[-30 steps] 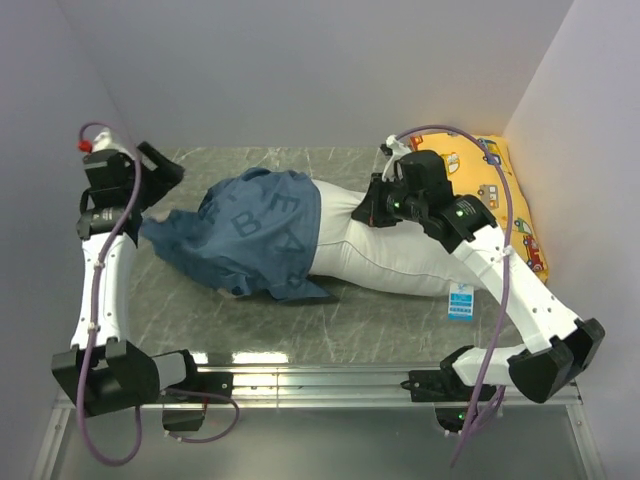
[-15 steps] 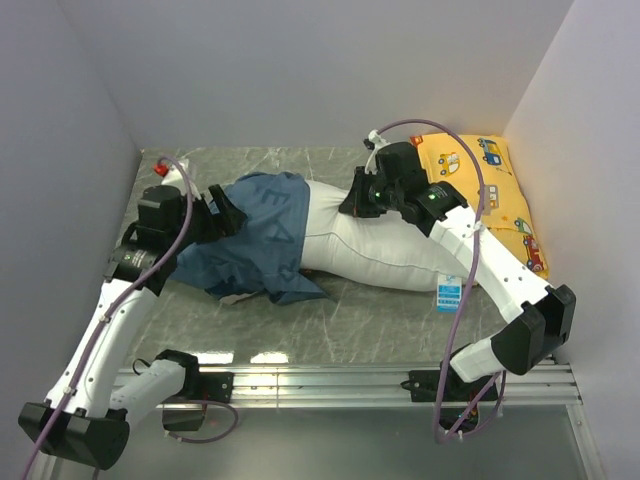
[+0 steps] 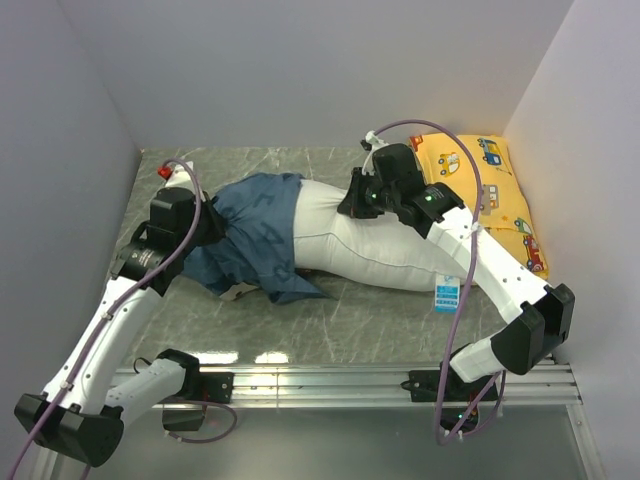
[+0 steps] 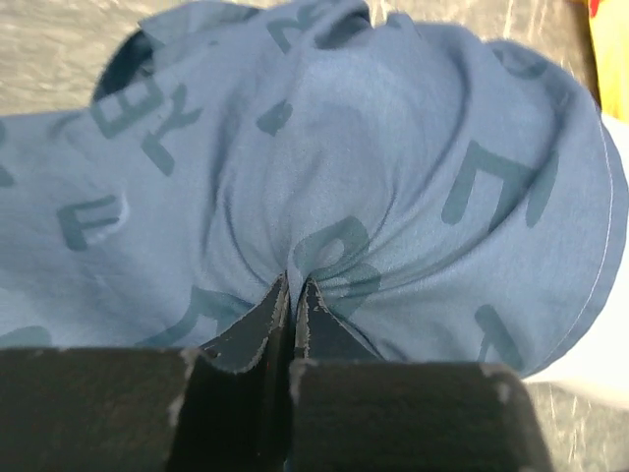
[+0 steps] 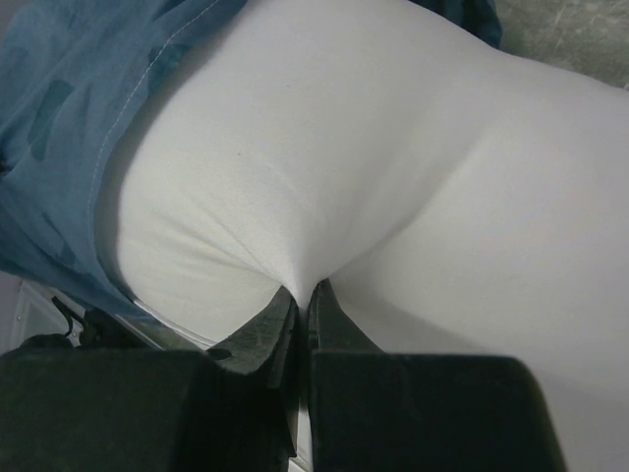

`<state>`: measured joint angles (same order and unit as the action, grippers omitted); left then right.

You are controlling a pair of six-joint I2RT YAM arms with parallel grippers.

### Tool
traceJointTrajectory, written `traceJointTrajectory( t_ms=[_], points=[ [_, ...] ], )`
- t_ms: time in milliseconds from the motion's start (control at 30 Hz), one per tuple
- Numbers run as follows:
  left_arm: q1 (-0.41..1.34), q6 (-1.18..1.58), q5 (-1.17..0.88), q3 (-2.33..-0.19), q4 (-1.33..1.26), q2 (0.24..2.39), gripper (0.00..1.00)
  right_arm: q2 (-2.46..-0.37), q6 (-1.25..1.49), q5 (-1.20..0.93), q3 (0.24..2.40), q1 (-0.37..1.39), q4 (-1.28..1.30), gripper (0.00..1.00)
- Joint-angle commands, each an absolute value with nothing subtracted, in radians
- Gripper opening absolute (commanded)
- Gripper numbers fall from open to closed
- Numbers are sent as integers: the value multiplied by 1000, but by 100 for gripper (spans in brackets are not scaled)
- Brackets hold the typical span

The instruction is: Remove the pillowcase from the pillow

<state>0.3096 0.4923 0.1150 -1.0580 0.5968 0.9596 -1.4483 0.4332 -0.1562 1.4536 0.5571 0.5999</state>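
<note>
On the left, clamped shut with the left gripper on a puckered fold of the pillowcase, bunched directly ahead of the fingertips and covering only the left end of the pillow. Further right, pinched shut with the right gripper on the pillow's bare white top, across the table. Far right, against the wall, yellow pillow.

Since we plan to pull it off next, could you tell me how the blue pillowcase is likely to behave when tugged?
The pillowcase looks thin and floppy: it puckers where the left jaws pinch it, so it will likely pull taut before sliding. It is bunched over one end of the pillow, so it may drag that soft pillow along.
</note>
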Motion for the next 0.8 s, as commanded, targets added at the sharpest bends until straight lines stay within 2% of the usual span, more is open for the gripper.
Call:
traceJointTrajectory(
  t_ms=[0, 133, 367, 567, 767],
  points=[
    [292, 488, 307, -1141, 632, 945, 2, -1368, 419, -25, 1506, 538, 494, 0],
    [216, 511, 342, -1195, 635, 966, 0, -1345, 410, -2, 1483, 534, 500, 0],
    [-67, 522, 218, -1201, 575, 969, 0, -1310, 403, 17, 1456, 509, 499, 0],
    [-210, 551, 183, -1195, 545, 980, 1, -1290, 407, 8, 1453, 479, 499, 0],
    [-374, 578, 61, -1195, 540, 1009, 1, -1269, 410, -55, 1439, 436, 489, 0]
  ],
)
